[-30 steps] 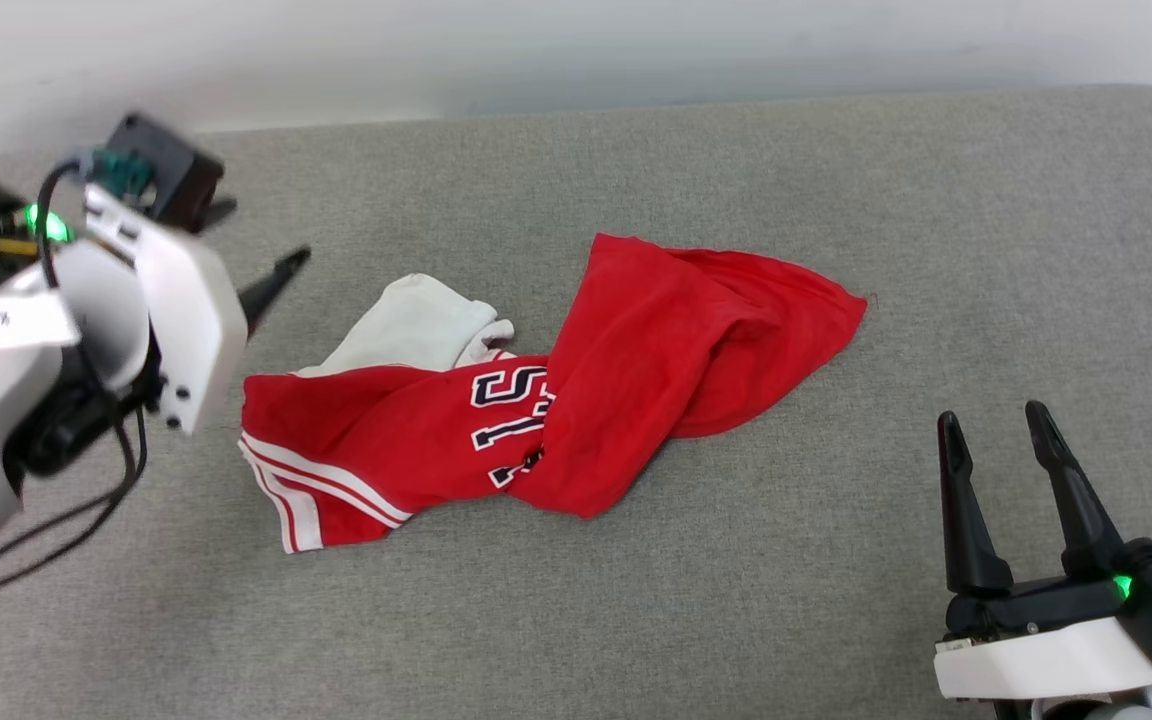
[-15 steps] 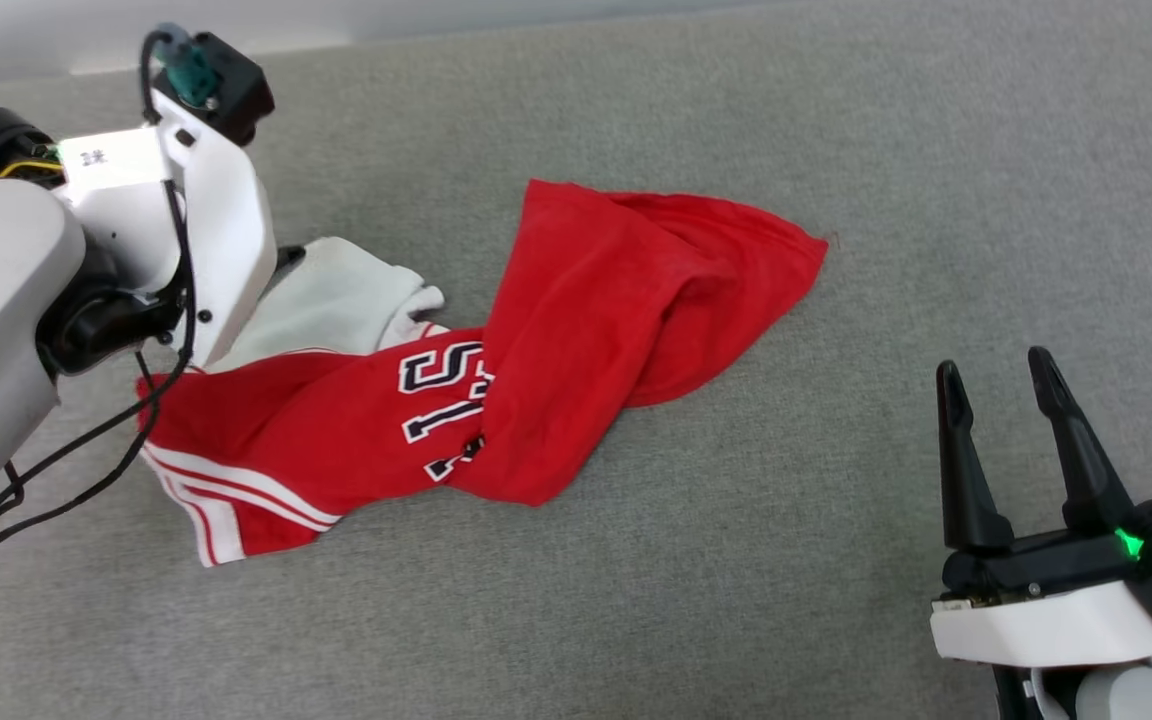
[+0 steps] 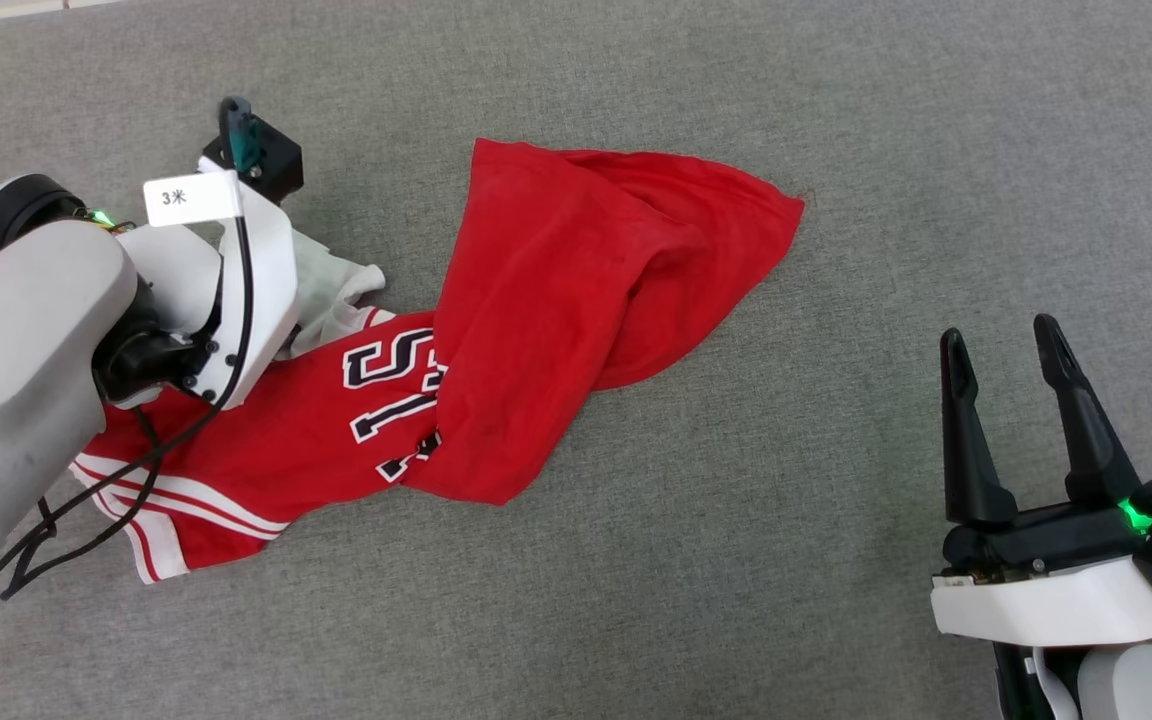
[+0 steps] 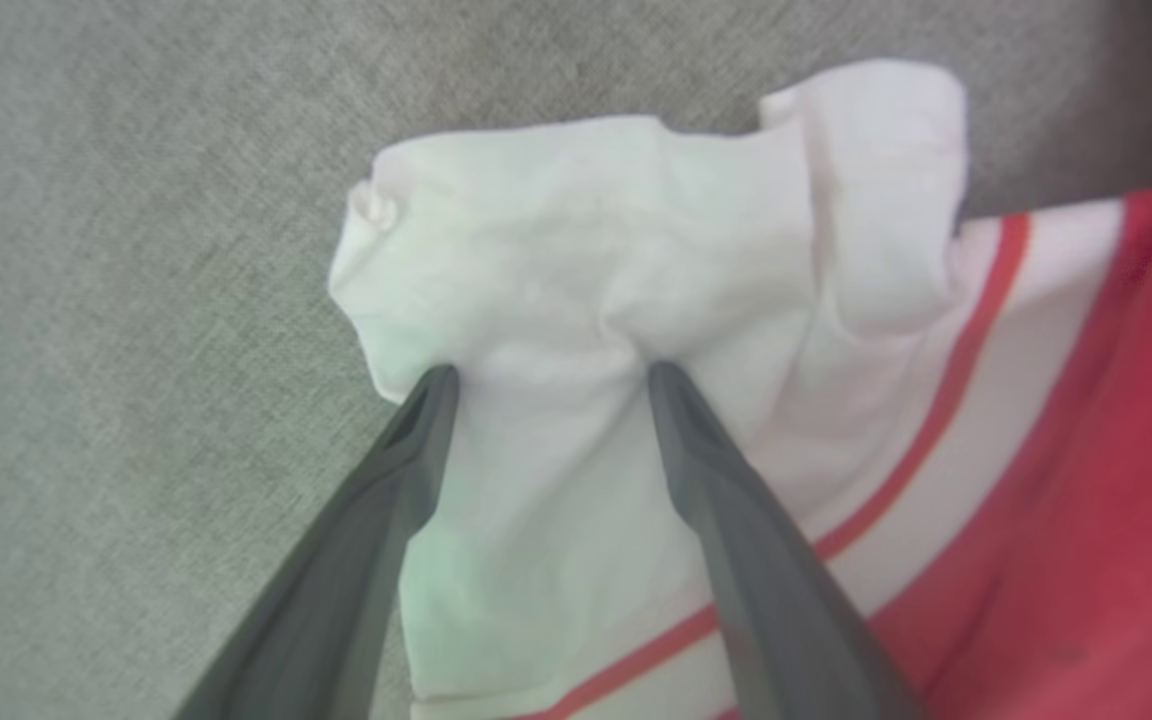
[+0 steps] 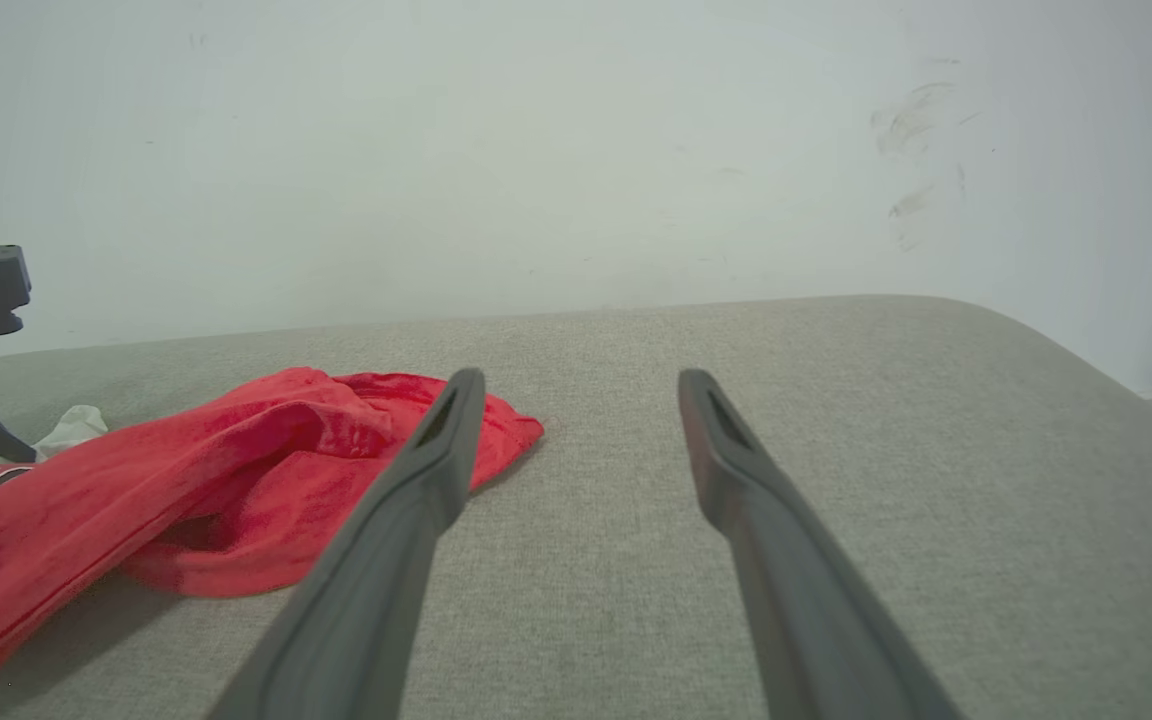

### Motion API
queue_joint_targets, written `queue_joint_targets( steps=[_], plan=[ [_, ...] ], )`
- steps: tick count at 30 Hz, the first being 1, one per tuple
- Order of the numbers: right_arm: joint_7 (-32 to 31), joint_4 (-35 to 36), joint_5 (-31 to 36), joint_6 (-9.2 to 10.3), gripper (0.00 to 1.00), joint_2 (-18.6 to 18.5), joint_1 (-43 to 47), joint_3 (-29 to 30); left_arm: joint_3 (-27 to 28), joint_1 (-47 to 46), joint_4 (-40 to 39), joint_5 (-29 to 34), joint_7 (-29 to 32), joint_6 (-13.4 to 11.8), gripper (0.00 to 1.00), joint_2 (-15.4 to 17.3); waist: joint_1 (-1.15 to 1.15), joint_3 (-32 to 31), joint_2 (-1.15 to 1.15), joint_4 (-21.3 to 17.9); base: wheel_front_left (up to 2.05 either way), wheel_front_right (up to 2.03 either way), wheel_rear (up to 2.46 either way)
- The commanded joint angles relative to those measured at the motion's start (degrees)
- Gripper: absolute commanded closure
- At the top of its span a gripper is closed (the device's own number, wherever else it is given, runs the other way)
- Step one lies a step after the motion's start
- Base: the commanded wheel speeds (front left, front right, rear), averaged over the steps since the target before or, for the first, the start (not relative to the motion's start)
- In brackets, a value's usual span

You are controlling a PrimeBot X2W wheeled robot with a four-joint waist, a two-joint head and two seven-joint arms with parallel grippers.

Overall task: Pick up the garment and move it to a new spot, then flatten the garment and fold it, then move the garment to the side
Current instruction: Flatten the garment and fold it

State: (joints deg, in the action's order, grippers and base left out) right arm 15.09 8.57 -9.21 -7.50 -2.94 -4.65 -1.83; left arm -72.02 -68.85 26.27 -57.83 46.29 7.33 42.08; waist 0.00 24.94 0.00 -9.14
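**Item:** the garment (image 3: 576,300), one piece, lying crumpled and twisted on the grey padded surface (image 3: 836,560), left of centre in my head view.

**Progress:** I am judging the task as barely begun. Nothing is lifting off the surface, and the move, the flattening, the folding and the setting aside are all waiting.

**Left gripper** (image 4: 548,375): I am holding it spread wide and gripping nothing. Both fingertips (image 4: 436,385) are pressing into the white sleeve (image 4: 636,250), and the cloth is puckering between them.

**Right gripper** (image 3: 1001,335): I am holding it spread and empty over bare surface, well apart from the garment.

**Materials:**
- Body: soft matte red knit, draping in thick rolled folds.
- Sleeve: thin white cloth, creasing, with striped trim (image 4: 986,330) running beside it.
- Lettering (image 3: 391,395): black with white edges, partly tucking under a red fold.
- Surface: coarse grey weave, rounding off at its far corner.
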Motion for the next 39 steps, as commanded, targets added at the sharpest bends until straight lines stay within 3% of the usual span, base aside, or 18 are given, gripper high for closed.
queue_joint_targets(
  steps=[1,2,8,15,21,22,23,32,39],
  plan=[
    [0.11,0.15,-0.57,0.02,0.0,0.12,-0.46,0.14,-1.89,3.79,0.25,0.53,-0.02,0.07,0.54,-1.2,0.0,0.09,0.0,0.04,0.0,0.0,0.0],
    [0.11,0.13,-0.53,0.02,0.0,0.12,-0.48,0.26,-1.97,3.52,0.05,1.12,-0.59,0.08,1.0,-1.02,0.0,0.11,0.0,0.16,0.0,0.0,0.0],
    [0.11,0.12,-0.3,0.02,0.0,0.13,-0.58,0.91,-1.16,-2.58,0.27,3.01,-9.12,-0.03,1.0,3.23,0.0,-0.31,0.0,1.25,0.0,0.0,0.0],
    [0.11,0.05,-0.06,0.02,0.0,0.12,-0.12,0.87,0.12,-4.71,6.37,4.04,-17.2,-0.27,1.0,5.85,0.0,-0.94,0.0,2.06,0.0,0.0,0.0],
    [0.11,0.1,0.19,0.02,0.0,0.12,-0.04,0.7,0.02,-1.67,12.42,4.7,-21.71,-1.48,1.0,4.43,0.0,-0.99,0.0,2.17,0.0,0.0,0.0],
    [0.11,0.07,0.28,0.02,0.0,0.12,0.03,0.71,0.49,-1.39,13.3,4.54,-23.17,-1.83,0.58,4.09,0.0,-1.04,0.0,2.25,0.0,0.0,0.0],
    [0.11,0.02,0.38,0.02,0.0,0.12,0.07,0.72,0.84,-1.12,14.32,4.44,-24.68,-1.76,0.0,3.79,0.0,-1.14,0.0,2.33,0.0,0.0,0.0],
    [0.11,-0.43,1.36,0.02,0.0,0.12,1.96,1.28,0.76,-5.61,13.07,7.87,-34.1,-0.44,0.0,-0.82,0.0,-5.06,0.0,4.81,0.0,0.0,0.0],
    [0.1,-0.69,1.95,0.02,0.0,0.12,3.66,0.73,-0.22,-6.66,2.83,4.42,-28.16,0.02,0.0,-3.15,0.0,-8.74,0.0,6.33,0.0,0.0,0.0]
  ],
)
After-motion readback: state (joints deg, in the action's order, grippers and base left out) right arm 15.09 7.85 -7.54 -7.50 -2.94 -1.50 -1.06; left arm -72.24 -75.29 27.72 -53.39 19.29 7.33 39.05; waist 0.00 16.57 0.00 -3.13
